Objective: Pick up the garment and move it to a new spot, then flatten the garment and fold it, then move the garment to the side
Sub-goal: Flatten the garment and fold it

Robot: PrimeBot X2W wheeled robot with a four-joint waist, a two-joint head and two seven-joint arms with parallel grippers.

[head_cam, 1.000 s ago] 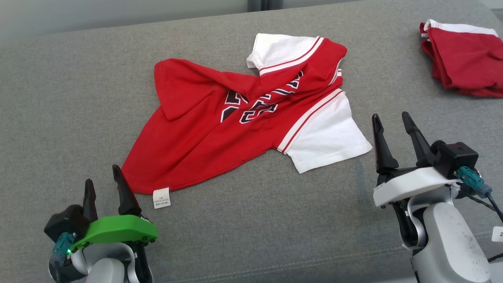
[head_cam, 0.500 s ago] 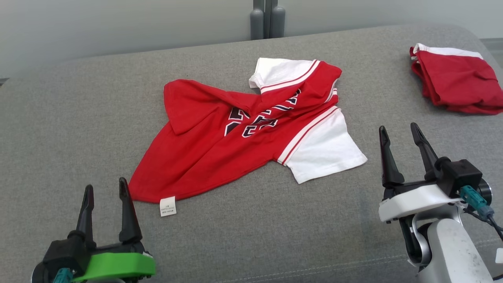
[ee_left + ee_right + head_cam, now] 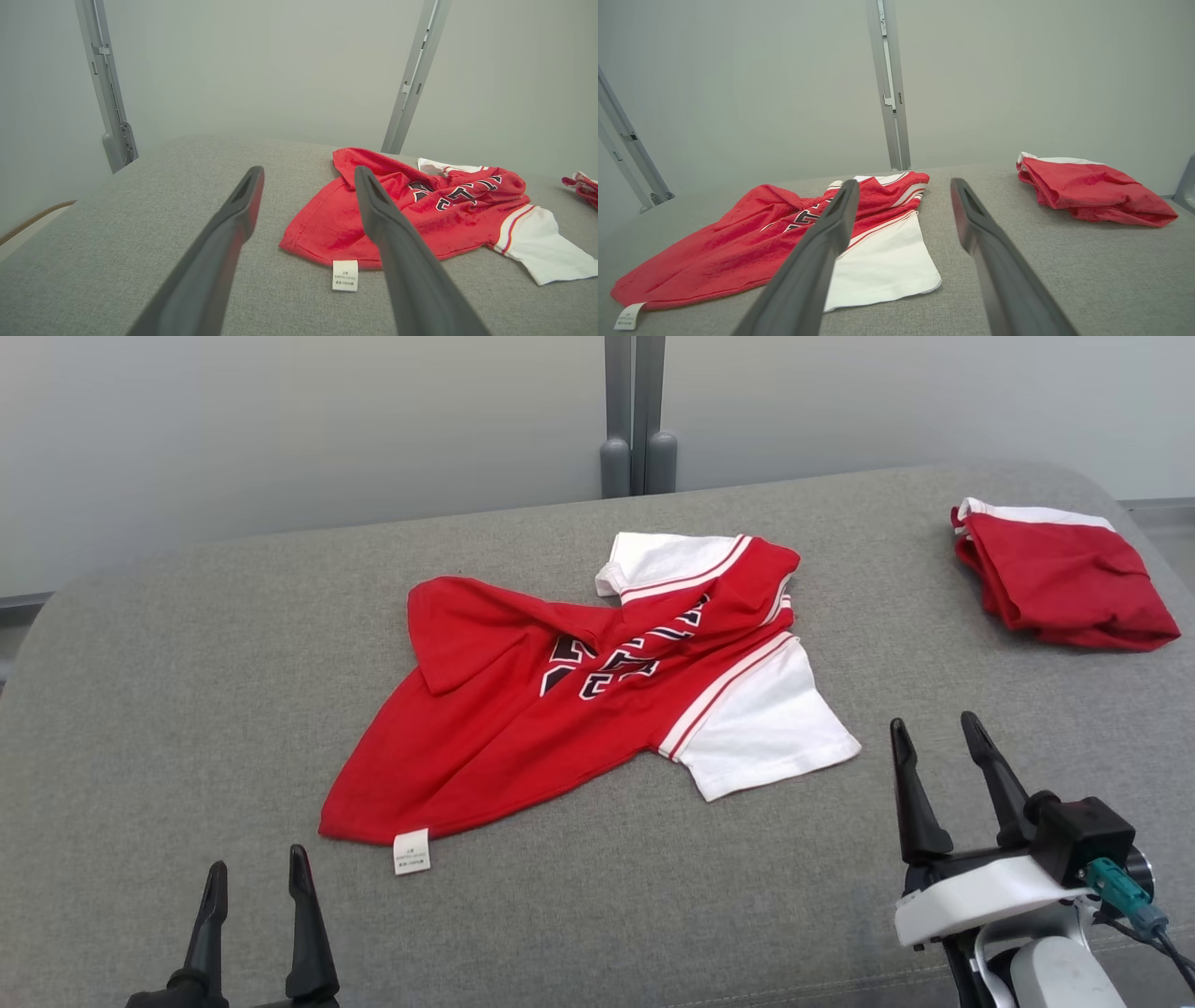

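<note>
A red shirt with white sleeves and dark lettering (image 3: 560, 709) lies crumpled on the grey cushion, its top left part folded over and a white label (image 3: 411, 851) at its near hem. The same red shirt (image 3: 411, 210) (image 3: 752, 242) lies ahead of both wrist cameras. My left gripper (image 3: 257, 882) stands open at the lower left, short of the label, holding nothing. Off the near white sleeve (image 3: 766, 728), my right gripper (image 3: 934, 733) is open and empty too.
A second red and white garment (image 3: 1055, 569), folded, lies at the far right of the cushion (image 3: 187, 709). A grey wall with a metal post (image 3: 635, 420) rises behind the cushion's far edge. The cushion's front seam runs near my arms.
The head camera has tilted up, so the wall shows and everything sits lower in the picture. Both grippers have drawn back toward the near edge, still open. The shirt lies as before.
</note>
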